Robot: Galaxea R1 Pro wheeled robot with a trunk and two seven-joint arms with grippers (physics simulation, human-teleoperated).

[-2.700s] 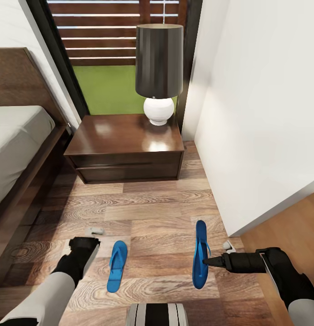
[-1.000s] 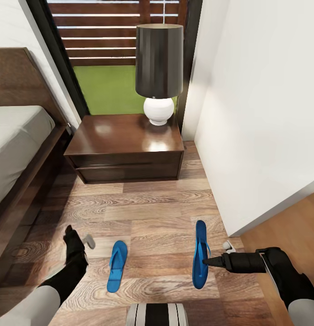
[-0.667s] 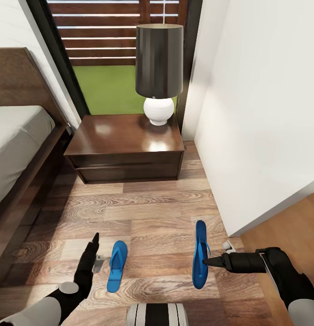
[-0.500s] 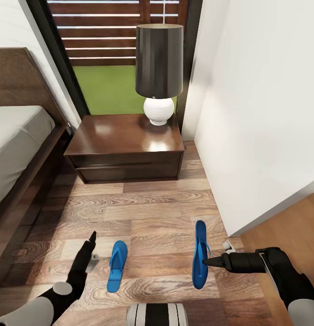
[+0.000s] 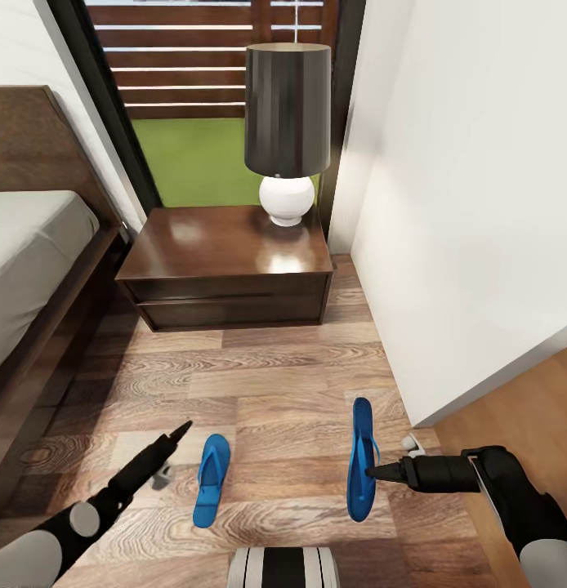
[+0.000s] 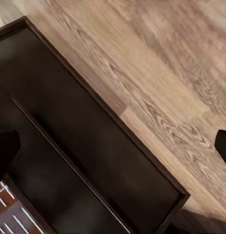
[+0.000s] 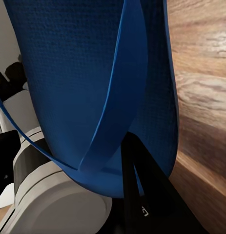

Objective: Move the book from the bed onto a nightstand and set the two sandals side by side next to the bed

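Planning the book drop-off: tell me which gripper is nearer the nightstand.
Left. The left gripper points toward the nightstand across open floor; the right gripper sits lower in the head view, shut on the right-hand sandal.

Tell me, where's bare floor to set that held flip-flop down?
The widest bare patch is wood floor between the nightstand and both sandals. Another strip runs between the left sandal and the held right sandal. It is tighter by the white wall, where the right claw sits.
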